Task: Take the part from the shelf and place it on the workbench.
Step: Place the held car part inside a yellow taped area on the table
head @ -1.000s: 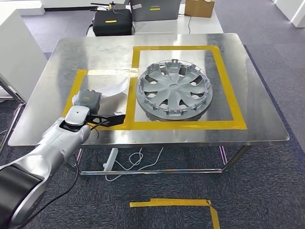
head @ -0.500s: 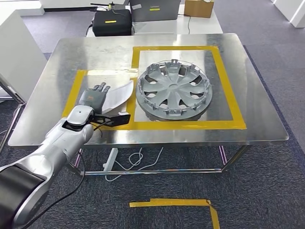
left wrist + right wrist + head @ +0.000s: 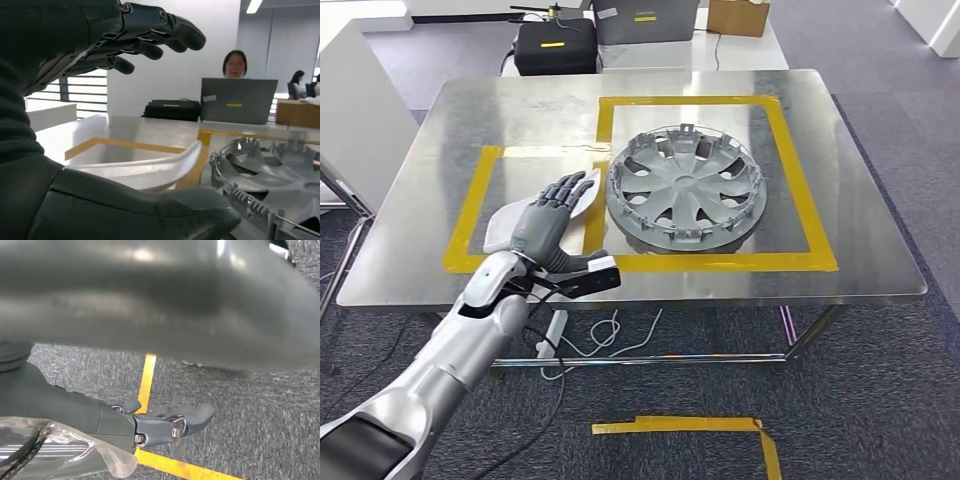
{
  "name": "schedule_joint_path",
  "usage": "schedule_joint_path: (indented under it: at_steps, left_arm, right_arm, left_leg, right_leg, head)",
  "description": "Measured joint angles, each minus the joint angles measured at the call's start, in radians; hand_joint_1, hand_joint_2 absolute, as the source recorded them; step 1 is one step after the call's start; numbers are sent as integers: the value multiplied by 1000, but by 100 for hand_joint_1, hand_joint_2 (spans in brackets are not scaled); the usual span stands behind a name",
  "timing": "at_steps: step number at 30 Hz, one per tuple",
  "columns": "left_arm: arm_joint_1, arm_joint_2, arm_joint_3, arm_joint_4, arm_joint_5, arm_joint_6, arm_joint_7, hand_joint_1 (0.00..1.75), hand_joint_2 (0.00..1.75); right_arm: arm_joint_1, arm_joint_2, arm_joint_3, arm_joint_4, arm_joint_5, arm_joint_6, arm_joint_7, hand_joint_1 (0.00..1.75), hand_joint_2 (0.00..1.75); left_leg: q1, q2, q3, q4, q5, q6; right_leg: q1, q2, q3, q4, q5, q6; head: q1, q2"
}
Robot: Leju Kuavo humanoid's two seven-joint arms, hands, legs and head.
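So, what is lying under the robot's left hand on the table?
A curved white part lies on the metal table under the open left hand, in the smaller yellow-taped area. The hand covers its middle, so any contact cannot be seen.

A grey wheel cover lies inside yellow tape right of centre; a black case, laptop and cardboard box line the top edge.

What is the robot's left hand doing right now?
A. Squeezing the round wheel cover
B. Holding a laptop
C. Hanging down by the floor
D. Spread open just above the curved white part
D: the left hand has its fingers spread apart over the curved white part on the table, beside the wheel cover, gripping nothing.
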Motion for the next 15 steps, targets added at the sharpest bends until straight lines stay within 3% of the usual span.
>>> schedule_joint_path:
  at_steps: [5,11,15]
  left_arm:
    - [57,23,0,-119,6,-3,4,0,0]
    - [77,35,0,-172,7,-4,5,0,0]
    - [112,43,1,-217,28,58,-40,0,0]
  right_arm:
    - [5,12,-9,-30,1,17,2,0,0]
    - [8,18,-12,-45,2,19,3,0,0]
    - [9,30,-16,-65,8,31,21,0,0]
  left_leg:
    - [0,0,0,0,0,0]
    - [0,0,0,0,1,0]
    - [-1,0,0,1,0,1]
  right_leg:
    - [0,-1,0,0,0,0]
    - [0,-1,1,0,1,0]
    - [-1,-1,1,0,1,1]
  head:
    - [0,0]
    - [0,0]
    - [0,0]
